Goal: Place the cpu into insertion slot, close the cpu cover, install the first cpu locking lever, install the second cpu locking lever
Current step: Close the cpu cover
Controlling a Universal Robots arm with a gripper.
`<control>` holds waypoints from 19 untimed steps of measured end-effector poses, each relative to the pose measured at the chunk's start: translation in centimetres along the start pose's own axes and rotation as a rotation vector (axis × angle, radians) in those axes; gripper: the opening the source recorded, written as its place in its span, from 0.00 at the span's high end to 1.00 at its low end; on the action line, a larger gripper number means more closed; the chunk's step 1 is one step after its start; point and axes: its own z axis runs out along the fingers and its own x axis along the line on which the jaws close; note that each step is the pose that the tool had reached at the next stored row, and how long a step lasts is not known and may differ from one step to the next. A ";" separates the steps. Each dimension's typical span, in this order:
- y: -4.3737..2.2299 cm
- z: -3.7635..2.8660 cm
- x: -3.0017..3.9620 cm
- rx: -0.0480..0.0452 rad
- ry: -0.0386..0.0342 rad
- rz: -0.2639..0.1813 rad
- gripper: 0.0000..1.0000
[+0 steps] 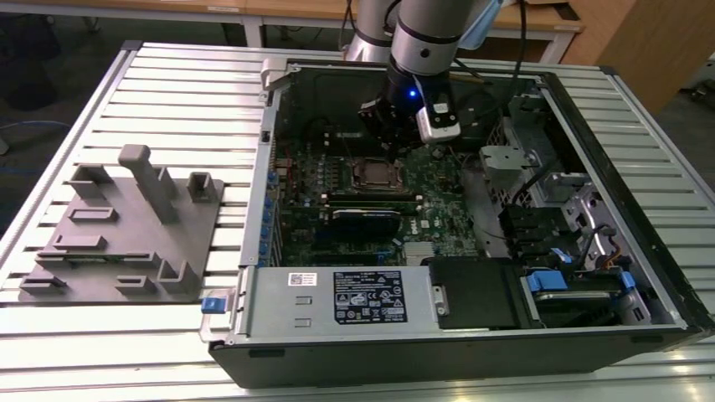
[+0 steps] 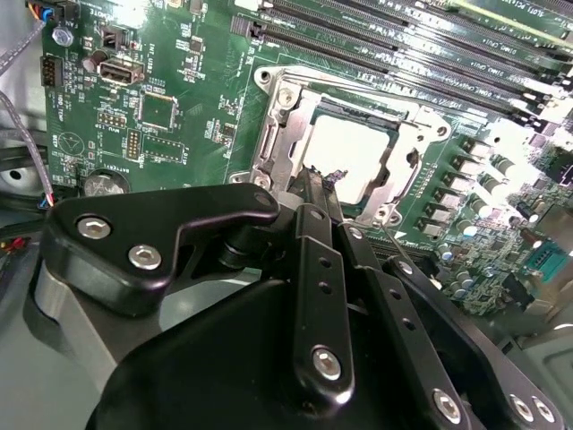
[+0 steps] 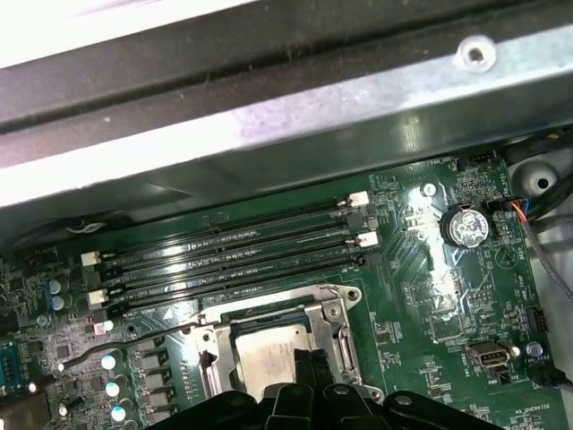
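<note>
The gripper (image 2: 318, 184), fingers (image 2: 315, 269) pressed together and empty, hangs just above the insertion slot (image 2: 276, 88), where the cpu (image 2: 345, 148) sits beneath the lowered cpu cover (image 2: 288, 136) on the green motherboard (image 2: 192, 67).

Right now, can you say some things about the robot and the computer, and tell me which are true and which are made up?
1. The cpu lies in the insertion slot. True.
2. The gripper is holding the cpu high in the air. False: the gripper holds nothing and hangs close by the insertion slot, where the cpu lies.
3. The open computer case lies on a slatted metal table. True.
4. The grey tray sits inside the computer case. False: it lies on the table, to the exterior view's left of the case.
</note>
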 end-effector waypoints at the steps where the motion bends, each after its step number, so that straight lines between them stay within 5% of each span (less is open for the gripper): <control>1: 0.00 0.00 0.00 0.0000 0.0000 0.000 0.89; 13: -0.02 -0.04 0.05 -0.0012 0.0002 -0.001 0.89; 19: -0.17 0.13 0.06 -0.0009 -0.0081 -0.046 0.89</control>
